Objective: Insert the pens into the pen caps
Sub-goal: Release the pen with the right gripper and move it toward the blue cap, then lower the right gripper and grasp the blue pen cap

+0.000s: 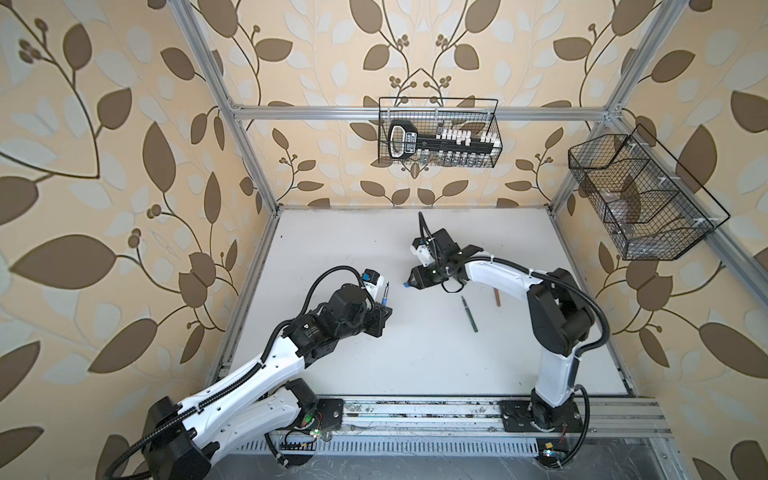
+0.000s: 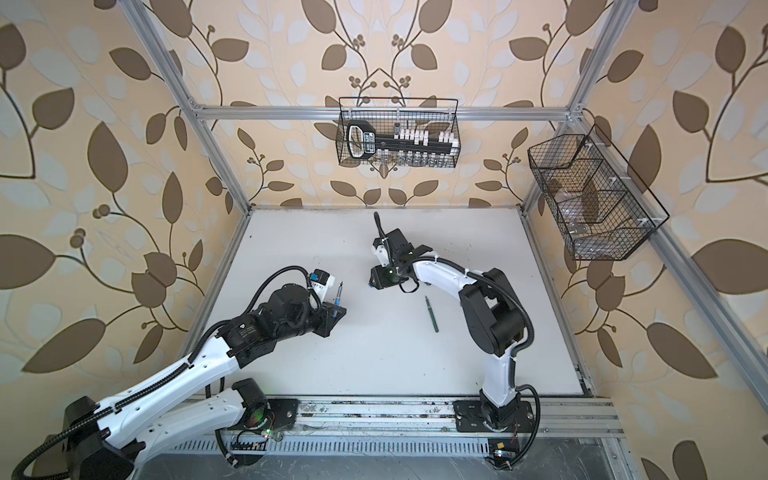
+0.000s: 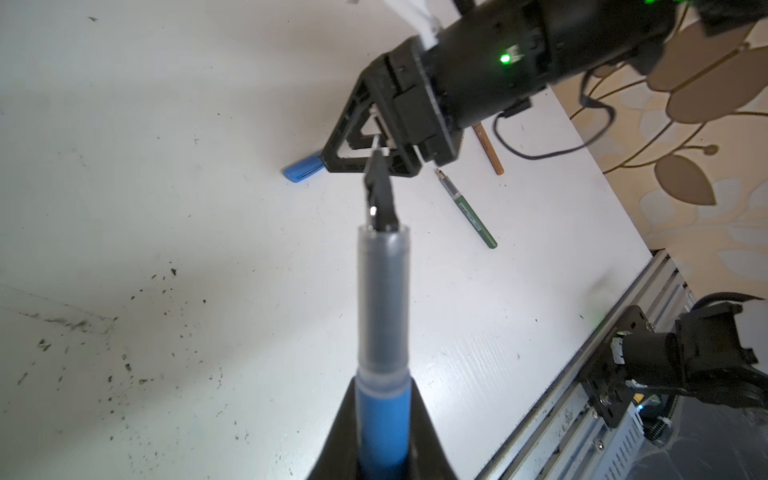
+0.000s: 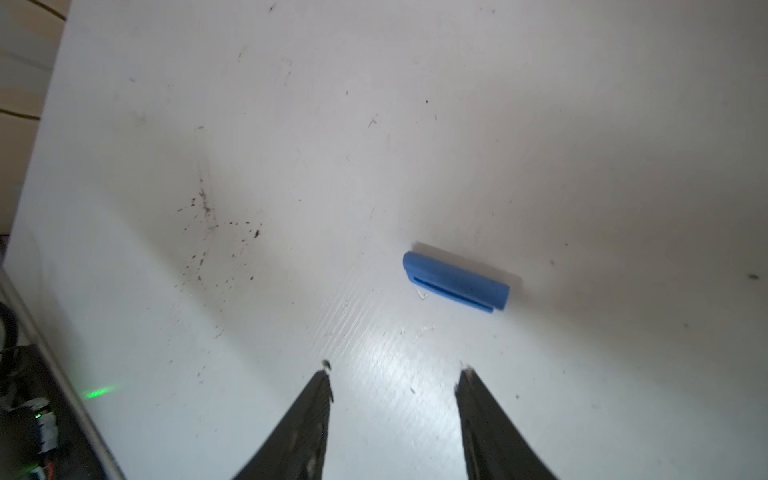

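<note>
My left gripper (image 3: 384,388) is shut on a blue pen (image 3: 384,419). Its grey front section and dark tip (image 3: 377,195) stick out towards the back wall, as both top views show (image 1: 385,292) (image 2: 338,293). A blue pen cap (image 4: 455,280) lies flat on the white table (image 4: 540,124), just ahead of my right gripper (image 4: 395,374). That gripper is open and holds nothing. In the left wrist view the right gripper's fingers (image 3: 353,162) overlap one end of the cap (image 3: 301,169). A dark green pen (image 1: 469,313) (image 3: 469,212) and a tan-brown pen (image 1: 496,297) (image 3: 488,149) lie near the right arm.
A wire basket (image 1: 438,133) with a black and white tool hangs on the back wall. Another wire basket (image 1: 640,195) hangs on the right wall. An aluminium rail (image 1: 415,415) carrying both arm bases runs along the table's front edge. Dark specks mark the table top.
</note>
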Controlling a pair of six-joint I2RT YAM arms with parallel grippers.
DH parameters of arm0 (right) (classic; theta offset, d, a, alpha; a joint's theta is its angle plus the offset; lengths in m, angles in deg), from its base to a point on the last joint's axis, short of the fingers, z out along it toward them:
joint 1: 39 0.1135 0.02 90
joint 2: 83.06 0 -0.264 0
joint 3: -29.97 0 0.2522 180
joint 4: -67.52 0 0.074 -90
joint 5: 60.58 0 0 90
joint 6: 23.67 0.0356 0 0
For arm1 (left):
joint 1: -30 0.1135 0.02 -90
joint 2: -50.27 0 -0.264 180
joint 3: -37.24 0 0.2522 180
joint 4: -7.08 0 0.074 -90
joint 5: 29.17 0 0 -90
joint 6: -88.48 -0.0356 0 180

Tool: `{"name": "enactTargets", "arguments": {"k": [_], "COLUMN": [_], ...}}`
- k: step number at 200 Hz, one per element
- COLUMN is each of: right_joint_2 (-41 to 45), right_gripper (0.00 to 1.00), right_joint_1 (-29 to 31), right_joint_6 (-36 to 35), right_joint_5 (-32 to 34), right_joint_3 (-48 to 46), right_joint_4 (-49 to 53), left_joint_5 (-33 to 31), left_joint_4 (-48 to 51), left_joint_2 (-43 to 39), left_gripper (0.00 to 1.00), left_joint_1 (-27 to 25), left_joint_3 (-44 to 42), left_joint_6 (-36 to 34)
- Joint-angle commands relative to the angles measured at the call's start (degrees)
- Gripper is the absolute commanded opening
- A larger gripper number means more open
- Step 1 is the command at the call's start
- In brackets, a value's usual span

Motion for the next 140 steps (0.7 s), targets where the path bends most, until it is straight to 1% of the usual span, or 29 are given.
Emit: {"name": "enactTargets", "arguments": {"k": [1,42,70,97,113,140], "right_joint_2": [-4.49,-10.65,-12.44,-14.01,-13.55,-10.86], "right_gripper": [0.51,0.51,0.52,0.52,0.52,0.52], "right_joint_1": [1.05,0.62,-0.77,-0.45,-0.29,0.23], "right_joint_6": [-4.49,-6.24,-6.51,-7.35,-6.78,-5.37], "right_joint_5": [2.36,2.99,0.31,-0.9,-0.92,-2.5], "right_joint_3": [6.08,11.42,11.23,12.32,11.89,7.85], "right_joint_4": [3.73,6.0,6.31,8.51,9.81,9.34], "left_joint_5": [-0.45,1.07,1.31,1.24,1.21,0.99], "left_joint_4": [3.58,4.32,4.49,4.4,4.55,4.48], "left_joint_2": [-1.69,-1.11,-0.65,-0.95,-1.13,-1.35], "left_gripper": [0.16,0.14,0.14,0.11,0.11,0.11], "left_joint_1": [-0.41,-0.41,-0.41,-0.41,-0.41,-0.41], "left_joint_3": [2.39,3.34,3.65,3.64,3.75,3.56], "left_joint_6": [-1.52,-1.45,-1.55,-1.61,-1.75,-1.66]}}
